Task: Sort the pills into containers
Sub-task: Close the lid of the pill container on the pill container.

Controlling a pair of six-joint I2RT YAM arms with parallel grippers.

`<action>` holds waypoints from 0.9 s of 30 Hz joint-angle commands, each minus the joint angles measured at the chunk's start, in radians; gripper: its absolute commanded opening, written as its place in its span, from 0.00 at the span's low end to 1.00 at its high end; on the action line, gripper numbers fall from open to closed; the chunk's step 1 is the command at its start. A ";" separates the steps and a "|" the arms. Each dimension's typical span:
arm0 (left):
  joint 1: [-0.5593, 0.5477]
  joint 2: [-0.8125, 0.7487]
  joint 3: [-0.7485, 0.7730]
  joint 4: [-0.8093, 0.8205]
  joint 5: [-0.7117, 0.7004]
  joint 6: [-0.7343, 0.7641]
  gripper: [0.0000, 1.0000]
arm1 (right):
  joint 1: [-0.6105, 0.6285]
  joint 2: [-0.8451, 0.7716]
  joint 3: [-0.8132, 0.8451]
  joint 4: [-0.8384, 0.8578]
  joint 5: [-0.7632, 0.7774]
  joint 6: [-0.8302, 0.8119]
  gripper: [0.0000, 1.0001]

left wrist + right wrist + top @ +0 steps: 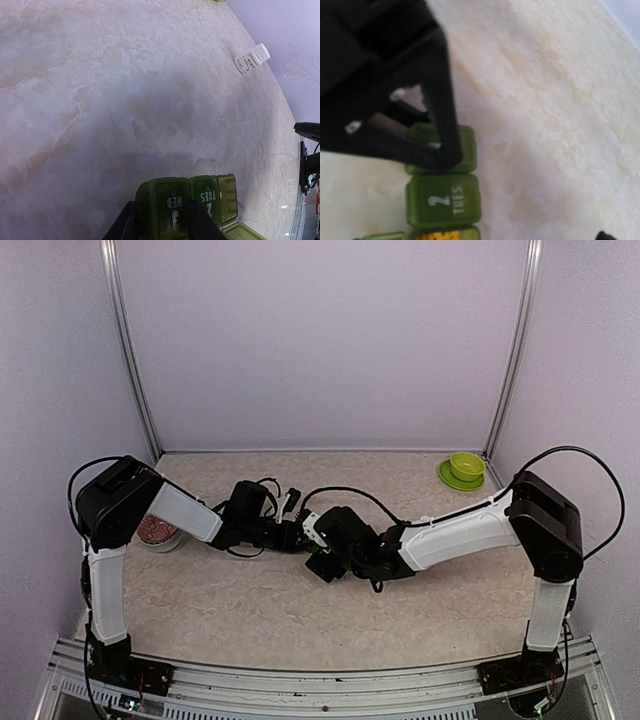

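The left pincer (164, 217) gripped the strip (207, 197) by its end cell. It was probably light, stiff, slick plastic, best held across its walls. The right pincer (318, 562) was open.

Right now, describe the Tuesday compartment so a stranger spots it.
On the marbled table, find the dark green strip held by the left gripper. Its middle compartment, lid shut, reads 2 TUES; one neighbour is clamped, the other shows yellow pills.

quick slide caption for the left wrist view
Left gripper clamps the WED end of the green pill strip; white bottle lies beyond.
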 commanded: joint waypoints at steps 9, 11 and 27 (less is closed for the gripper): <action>-0.007 0.060 -0.007 -0.103 -0.016 0.017 0.31 | -0.080 -0.053 -0.013 -0.026 -0.126 0.114 1.00; -0.007 0.061 -0.007 -0.103 -0.016 0.017 0.31 | -0.086 -0.054 -0.013 -0.027 -0.142 0.121 1.00; -0.010 0.059 -0.005 -0.106 -0.018 0.017 0.31 | -0.260 -0.057 -0.037 -0.055 -0.553 0.317 0.92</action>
